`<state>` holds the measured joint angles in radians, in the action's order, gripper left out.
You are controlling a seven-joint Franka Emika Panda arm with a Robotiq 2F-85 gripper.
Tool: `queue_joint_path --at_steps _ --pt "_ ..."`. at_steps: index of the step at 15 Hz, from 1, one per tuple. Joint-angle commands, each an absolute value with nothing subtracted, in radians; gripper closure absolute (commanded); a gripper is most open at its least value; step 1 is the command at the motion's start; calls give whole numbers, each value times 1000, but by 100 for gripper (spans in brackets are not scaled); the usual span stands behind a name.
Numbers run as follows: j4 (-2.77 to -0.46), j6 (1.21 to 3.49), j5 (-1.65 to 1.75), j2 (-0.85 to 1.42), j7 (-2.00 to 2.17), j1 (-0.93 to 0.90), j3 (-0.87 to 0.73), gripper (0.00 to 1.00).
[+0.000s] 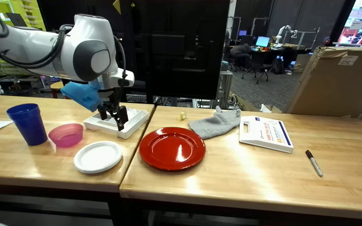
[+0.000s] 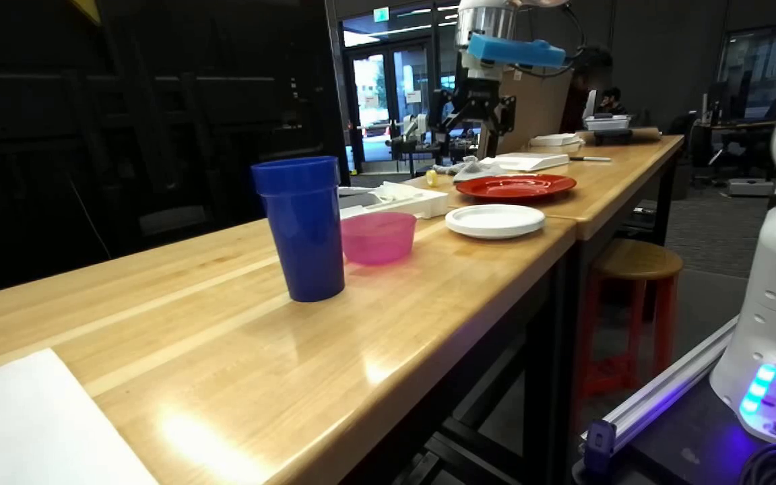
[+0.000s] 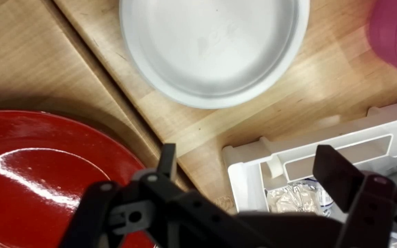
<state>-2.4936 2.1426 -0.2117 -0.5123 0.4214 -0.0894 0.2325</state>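
Claw (image 3: 248,168) spread wide, nothing in it, one finger hanging over the white box (image 3: 248,187) below! Lower it misaligned and that finger could catch the box wall and tip it; swing sideways, and the nearby red plate (image 3: 53,172) risks a knock.

Here's the white plate (image 3: 212,51) on the worktop (image 3: 326,69) in the wrist view, pink bowl (image 3: 396,41) to its right, red plate (image 3: 47,165) below-left across a dark seam (image 3: 110,82)! And below the white plate, the pincer (image 3: 246,163), fingers (image 3: 336,177) spread wide, one overlapping the open white box (image 3: 248,187), crinkled packet (image 3: 291,199) inside.
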Motion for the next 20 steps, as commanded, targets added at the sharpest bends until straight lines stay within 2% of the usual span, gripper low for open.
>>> queue_joint_path --at_steps 1,5,13,20 --pt "-2505 2254 -189 -521 434 -72 224 0" --pt "-2461 2340 -154 -505 407 -36 191 0" --pt "-2316 2328 17 -482 384 82 132 0" --pt "-2365 2362 15 -504 407 74 144 0"
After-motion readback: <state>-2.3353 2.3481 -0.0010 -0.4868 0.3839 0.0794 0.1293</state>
